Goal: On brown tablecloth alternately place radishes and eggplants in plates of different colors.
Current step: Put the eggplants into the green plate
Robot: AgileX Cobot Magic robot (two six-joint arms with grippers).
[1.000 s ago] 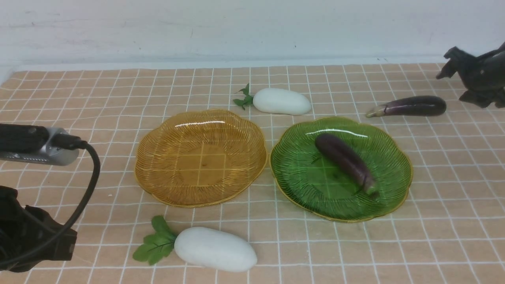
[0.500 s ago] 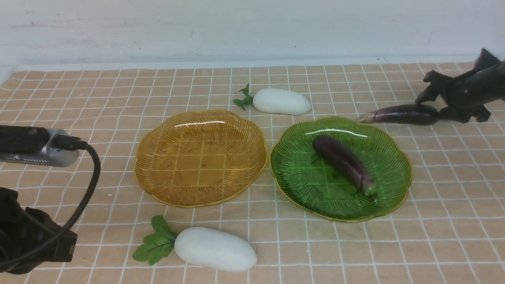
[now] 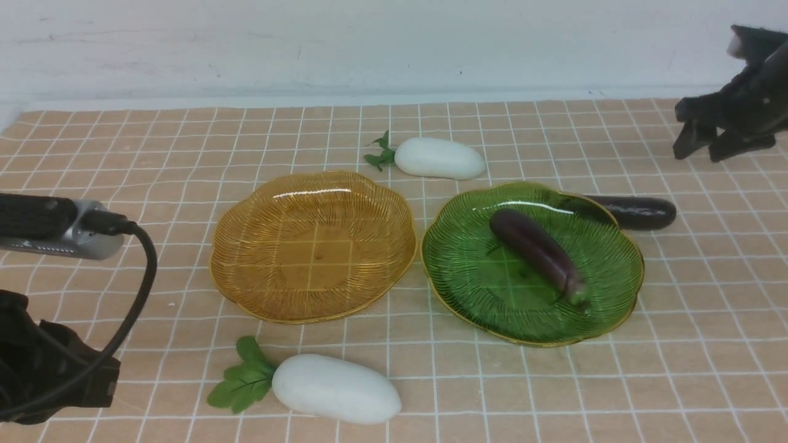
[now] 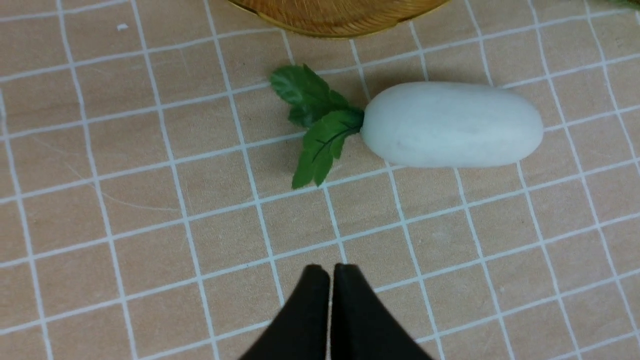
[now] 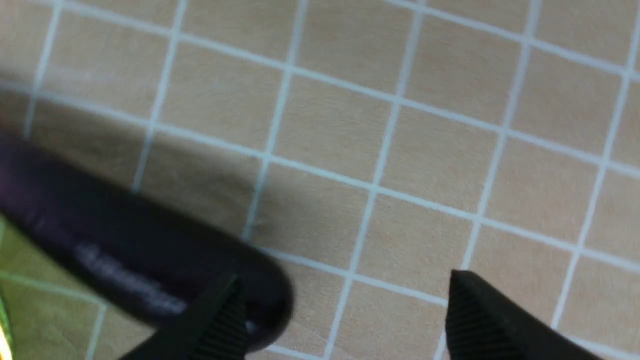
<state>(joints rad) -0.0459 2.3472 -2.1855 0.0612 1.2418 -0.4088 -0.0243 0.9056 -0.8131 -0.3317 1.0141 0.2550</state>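
Shifted inward from the far-right corner, the second eggplant (image 3: 637, 212) now lies on the brown tablecloth (image 3: 677, 344), just behind the far rim of the green plate (image 3: 468, 271). The right pincer (image 3: 702, 146) has lifted away, wide and empty; I reckon it needs regrasping.

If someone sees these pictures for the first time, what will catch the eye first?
Two ribbed plates sit side by side on the brown tablecloth: the amber plate is empty, the green plate holds one purple eggplant. A second eggplant lies just behind the green plate's far right rim, near the open right gripper. The far radish lies behind the plates, the near radish in front.
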